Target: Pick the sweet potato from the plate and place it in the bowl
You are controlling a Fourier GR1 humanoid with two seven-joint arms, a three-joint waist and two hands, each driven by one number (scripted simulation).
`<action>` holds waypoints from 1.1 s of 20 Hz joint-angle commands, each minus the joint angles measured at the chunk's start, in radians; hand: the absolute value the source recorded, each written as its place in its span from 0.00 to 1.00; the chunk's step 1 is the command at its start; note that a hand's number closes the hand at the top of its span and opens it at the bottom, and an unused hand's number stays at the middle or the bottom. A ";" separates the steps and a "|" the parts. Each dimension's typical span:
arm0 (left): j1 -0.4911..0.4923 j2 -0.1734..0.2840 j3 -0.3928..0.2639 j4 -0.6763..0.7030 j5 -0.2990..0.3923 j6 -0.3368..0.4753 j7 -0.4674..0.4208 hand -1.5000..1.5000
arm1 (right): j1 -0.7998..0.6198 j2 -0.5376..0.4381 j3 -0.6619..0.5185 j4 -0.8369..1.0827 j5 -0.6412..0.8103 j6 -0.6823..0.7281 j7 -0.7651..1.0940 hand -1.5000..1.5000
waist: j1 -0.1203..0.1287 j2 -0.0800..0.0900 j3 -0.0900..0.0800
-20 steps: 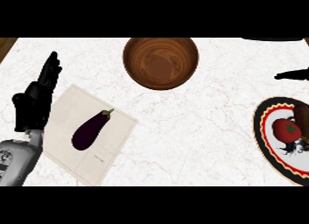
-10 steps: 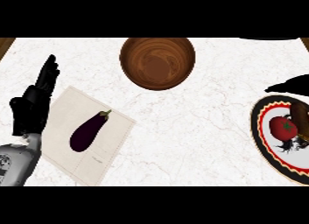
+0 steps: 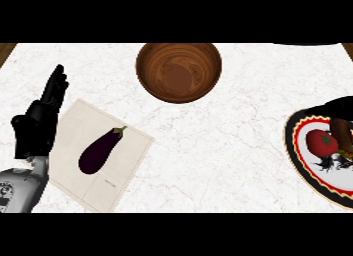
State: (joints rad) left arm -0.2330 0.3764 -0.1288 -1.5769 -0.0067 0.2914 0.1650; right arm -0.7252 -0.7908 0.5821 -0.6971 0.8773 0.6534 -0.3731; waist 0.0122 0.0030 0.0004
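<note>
Sweet potato [image 3: 343, 135] is still lying on the patterned plate [image 3: 300, 165] beside a tomato [image 3: 321, 142]. Right hand [image 3: 349, 107] has been closing in over the plate (fingers seemingly unclosed, hard to tell); left hand [image 3: 42, 117] is resting open; wooden bowl [image 3: 179, 71] is waiting.

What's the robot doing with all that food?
It wants the sweet potato, the brown thing next to a tomato on the plate at the right. The right robot hand is over the plate's top edge, but I can't tell if it's grabbing. The wooden bowl holds nothing so far. The left robot hand rests open beside an eggplant on a cloth.
</note>
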 commanded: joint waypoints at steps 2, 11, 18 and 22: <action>0.010 0.000 0.044 0.010 0.017 -0.051 -0.021 0.50 | -0.042 0.089 -0.023 0.193 0.084 -0.083 -0.056 0.00 | 0.008 0.003 0.000; 0.006 -0.043 0.037 -0.042 -0.049 -0.030 0.032 0.50 | -0.048 0.104 -0.002 0.277 0.206 -0.152 -0.199 1.00 | 0.009 0.002 0.001; 0.027 -0.023 0.088 -0.013 -0.017 -0.083 -0.015 0.50 | -0.019 0.136 -0.027 0.275 0.232 -0.257 -0.218 1.00 | 0.002 -0.001 0.000; 0.057 -0.045 0.056 -0.061 -0.058 -0.063 0.008 0.50 | -0.025 0.127 -0.069 0.335 0.223 -0.295 -0.272 1.00 | 0.007 0.000 0.000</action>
State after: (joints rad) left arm -0.2099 0.3296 -0.0741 -1.5928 -0.0547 0.2307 0.1590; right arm -0.7781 -0.6983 0.5160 -0.4020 1.0870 0.3664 -0.6142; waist 0.0184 -0.0106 -0.0170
